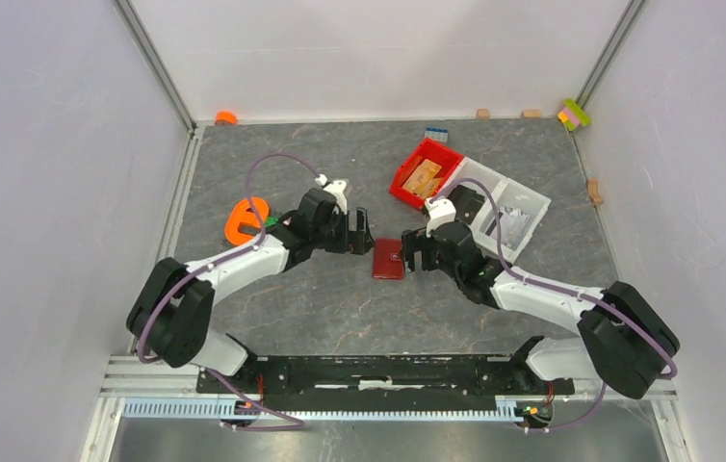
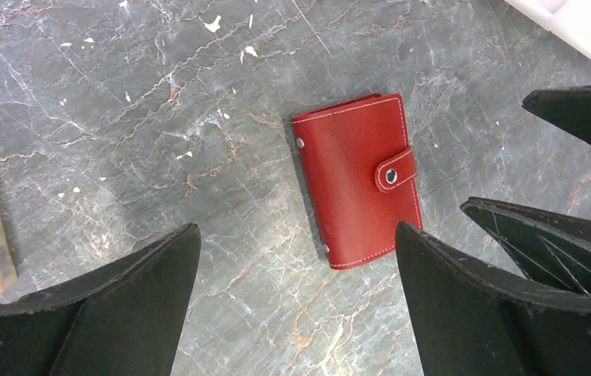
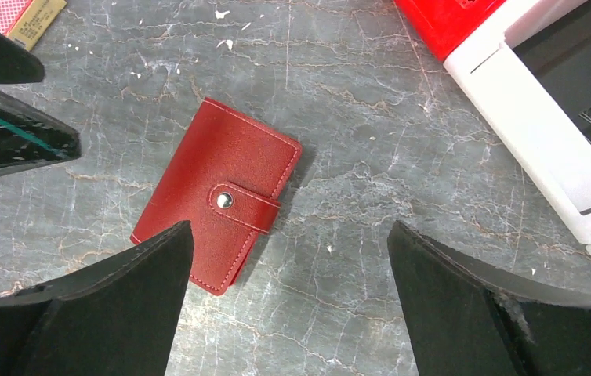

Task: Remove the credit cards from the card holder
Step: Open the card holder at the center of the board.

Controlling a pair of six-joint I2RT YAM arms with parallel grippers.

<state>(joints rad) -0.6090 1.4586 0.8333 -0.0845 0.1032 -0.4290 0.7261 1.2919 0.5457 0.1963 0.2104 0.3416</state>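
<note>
The card holder (image 1: pixel 389 260) lies flat on the desk (image 1: pixel 321 318), approx. at the centre. It is closed, w/ its strap (image 3: pixel 247 206) snapped over the front. No credit cards are visible. I judge they are inside, so the task is only at its beginning.

The left fingers (image 2: pixel 120 313) stand wide apart and hold nothing. In the top view they hang at approx. 10 o'clock of the holder. The right fingers (image 3: pixel 104 313) are wide too, also w/o any load, at approx. 2 o'clock of it. Neither pair touches the holder.

Step in hand, as I judge: open the snap. To do it well, one arm pins the holder body on the desk near the spine, i.e. the edge opposite to the strap. The other arm takes the free strap end and peels it up from the button.

In the left wrist view the strap crosses the holder's 3 o'clock edge, so the right arm seems closer to it. Pinch only the strap, not the whole cover, otherwise the holder lifts while closed. Pull slowly, because the holder looks light and prob. slides on the smooth-looking desk. The red bin (image 1: pixel 400 181) at 1 o'clock is near the right arm, so mind it when swinging.
</note>
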